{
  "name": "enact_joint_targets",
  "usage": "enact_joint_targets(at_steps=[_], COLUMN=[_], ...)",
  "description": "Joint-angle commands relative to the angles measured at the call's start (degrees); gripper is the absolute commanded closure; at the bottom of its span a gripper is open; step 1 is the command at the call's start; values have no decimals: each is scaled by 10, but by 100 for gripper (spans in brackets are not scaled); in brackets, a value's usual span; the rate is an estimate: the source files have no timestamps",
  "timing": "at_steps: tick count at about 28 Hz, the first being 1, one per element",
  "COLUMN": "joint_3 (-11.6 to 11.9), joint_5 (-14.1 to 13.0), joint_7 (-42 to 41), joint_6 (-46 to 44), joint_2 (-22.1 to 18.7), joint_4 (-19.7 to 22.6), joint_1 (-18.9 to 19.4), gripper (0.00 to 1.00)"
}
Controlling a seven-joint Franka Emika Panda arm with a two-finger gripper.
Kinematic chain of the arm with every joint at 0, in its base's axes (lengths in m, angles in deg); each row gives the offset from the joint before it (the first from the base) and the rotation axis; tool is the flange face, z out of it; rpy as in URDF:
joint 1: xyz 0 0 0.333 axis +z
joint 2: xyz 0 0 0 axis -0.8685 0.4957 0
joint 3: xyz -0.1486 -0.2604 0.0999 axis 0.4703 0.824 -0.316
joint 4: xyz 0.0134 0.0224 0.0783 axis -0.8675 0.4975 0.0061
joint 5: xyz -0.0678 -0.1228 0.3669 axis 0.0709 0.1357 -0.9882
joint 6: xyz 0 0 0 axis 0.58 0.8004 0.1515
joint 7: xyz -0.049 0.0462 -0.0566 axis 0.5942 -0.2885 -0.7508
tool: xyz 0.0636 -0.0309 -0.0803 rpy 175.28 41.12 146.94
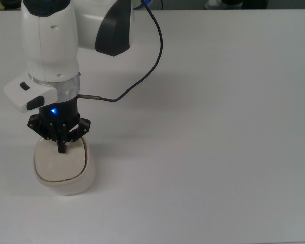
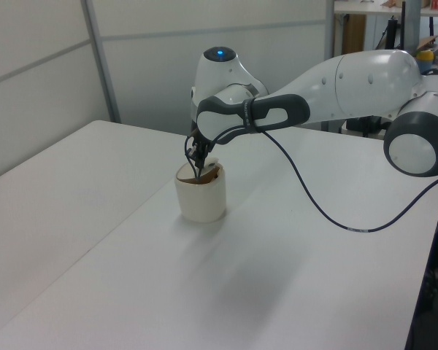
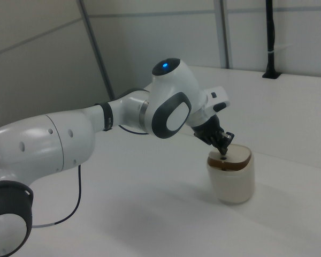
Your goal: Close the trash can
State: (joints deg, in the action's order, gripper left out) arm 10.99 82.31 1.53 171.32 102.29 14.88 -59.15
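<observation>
The cream-beige trash can (image 1: 66, 178) stands on the white table at the top view's lower left. Its flat lid (image 1: 60, 163) lies almost level over the opening; a thin dark gap under the lid (image 3: 231, 165) still shows in the right view, and the lid (image 2: 204, 170) sits slightly tilted in the left view. My gripper (image 1: 61, 148) is shut with nothing held, its black fingertips pressed down on the lid near the edge nearest the arm. The same gripper (image 2: 197, 168) (image 3: 223, 154) points down at a slant onto the trash can (image 2: 201, 200) (image 3: 232, 184).
A dark cable (image 1: 142, 76) loops from the wrist over the table. The white table (image 1: 218, 152) stretches wide to the top view's right. Grey wall panels (image 2: 51, 65) stand behind the table. A black post (image 3: 269, 37) rises at the far edge in the right view.
</observation>
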Motion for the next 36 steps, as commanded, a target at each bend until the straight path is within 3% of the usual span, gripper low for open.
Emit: enact_joint_targets(at_steps=[1,25,30,31,32,36], joint_3=[0,-1,0,1,2,4], joint_5=[-13,-14,-55,-62,-69,-69], joint_7=[-26,-35,-23,-22,-17,11], joint_6=[-17,-16,-16,-16,-16,-15], joint_2=[-10,2,-14,-19,-28,-48], joint_4=[19,56,37,36,33,33], joint_1=[-2,-1,-2,-2,-2,-2], gripper=[100,100,99,95,83,54])
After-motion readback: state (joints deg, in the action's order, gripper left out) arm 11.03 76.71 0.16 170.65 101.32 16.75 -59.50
